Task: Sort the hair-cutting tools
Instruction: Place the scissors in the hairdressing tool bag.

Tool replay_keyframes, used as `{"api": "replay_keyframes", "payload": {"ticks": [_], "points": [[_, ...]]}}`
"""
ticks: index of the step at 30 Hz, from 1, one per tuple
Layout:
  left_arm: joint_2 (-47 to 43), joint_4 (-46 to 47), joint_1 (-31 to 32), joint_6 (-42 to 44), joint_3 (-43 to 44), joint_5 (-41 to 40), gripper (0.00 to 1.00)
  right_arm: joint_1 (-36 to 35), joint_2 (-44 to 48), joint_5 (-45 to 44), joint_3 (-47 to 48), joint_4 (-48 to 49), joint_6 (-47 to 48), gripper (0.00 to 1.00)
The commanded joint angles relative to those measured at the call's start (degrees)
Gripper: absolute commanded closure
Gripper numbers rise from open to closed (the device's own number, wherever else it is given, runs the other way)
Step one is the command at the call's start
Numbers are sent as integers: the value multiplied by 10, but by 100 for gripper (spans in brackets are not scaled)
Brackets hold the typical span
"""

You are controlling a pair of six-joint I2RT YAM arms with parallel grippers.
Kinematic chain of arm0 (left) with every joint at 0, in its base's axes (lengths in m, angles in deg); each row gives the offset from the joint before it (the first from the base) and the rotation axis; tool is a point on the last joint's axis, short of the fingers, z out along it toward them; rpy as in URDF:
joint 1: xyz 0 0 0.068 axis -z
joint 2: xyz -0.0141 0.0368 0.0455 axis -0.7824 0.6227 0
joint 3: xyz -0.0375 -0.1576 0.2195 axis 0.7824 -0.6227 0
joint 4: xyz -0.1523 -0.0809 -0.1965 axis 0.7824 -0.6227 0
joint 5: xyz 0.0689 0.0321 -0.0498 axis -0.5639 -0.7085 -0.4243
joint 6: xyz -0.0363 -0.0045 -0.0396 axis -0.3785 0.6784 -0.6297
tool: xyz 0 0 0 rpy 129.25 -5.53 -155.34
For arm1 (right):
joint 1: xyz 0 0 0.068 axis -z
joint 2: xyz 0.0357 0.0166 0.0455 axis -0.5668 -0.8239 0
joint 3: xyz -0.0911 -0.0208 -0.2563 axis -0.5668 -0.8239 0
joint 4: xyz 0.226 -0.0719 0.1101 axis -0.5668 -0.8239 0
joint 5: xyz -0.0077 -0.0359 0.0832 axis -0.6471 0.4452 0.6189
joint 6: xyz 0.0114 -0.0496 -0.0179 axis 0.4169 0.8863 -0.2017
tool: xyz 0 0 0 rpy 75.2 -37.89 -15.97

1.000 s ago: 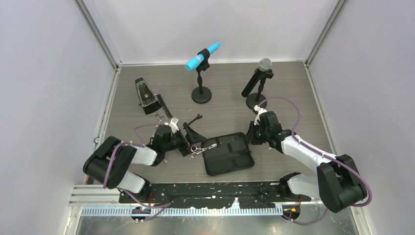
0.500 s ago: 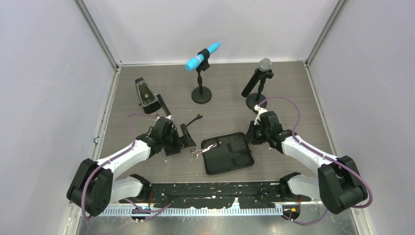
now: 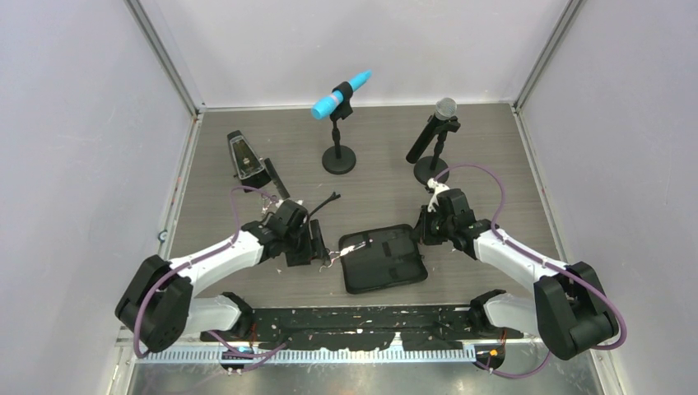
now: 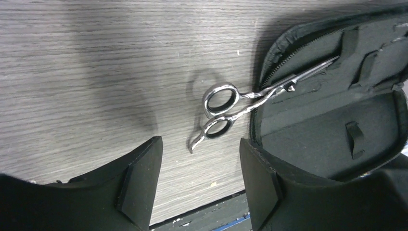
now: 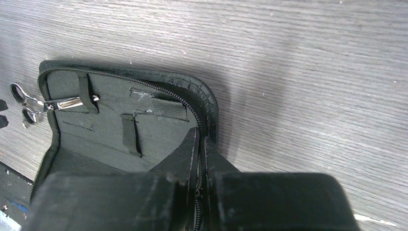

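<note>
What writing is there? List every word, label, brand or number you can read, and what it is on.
None can be read.
The scissors and the zip case show no print in the wrist views.
Any marking on the metronome is too small to read from the top view.

Half-seen scissors (image 4: 260,91), clipped case (image 4: 312,139)
Blades pass under a strap (image 5: 88,94); the case runs off my left camera at three o'clock; my right fingers (image 5: 185,159) block its rim at six.

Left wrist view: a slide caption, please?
Open left claw poised by silver scissors, blades slipped into the open black case.
</note>
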Motion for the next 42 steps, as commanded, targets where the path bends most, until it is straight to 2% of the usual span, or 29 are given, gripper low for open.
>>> {"api": "replay_keyframes", "payload": {"ticks": [1, 2, 3, 11, 17, 33, 36, 42], "points": [[38, 38, 2, -11, 31, -2, 43, -3, 20, 10, -7, 24, 5, 95], [46, 40, 2, -11, 36, -4, 53, -3, 21, 10, -7, 25, 5, 95], [53, 41, 2, -11, 40, -6, 58, -3, 22, 12, -8, 29, 5, 95], [69, 11, 2, 10, 76, -34, 60, -3, 21, 22, -20, 45, 3, 95], [84, -5, 2, 19, 90, -36, 73, -3, 19, 27, -21, 51, 3, 95], [133, -42, 3, 36, 120, -47, 73, -3, 19, 31, -23, 55, 1, 95], [150, -42, 4, 40, 131, -38, 80, -3, 17, 33, -22, 57, 0, 95], [169, -53, 8, 44, 145, -37, 81, -3, 17, 35, -20, 57, -1, 95]]}}
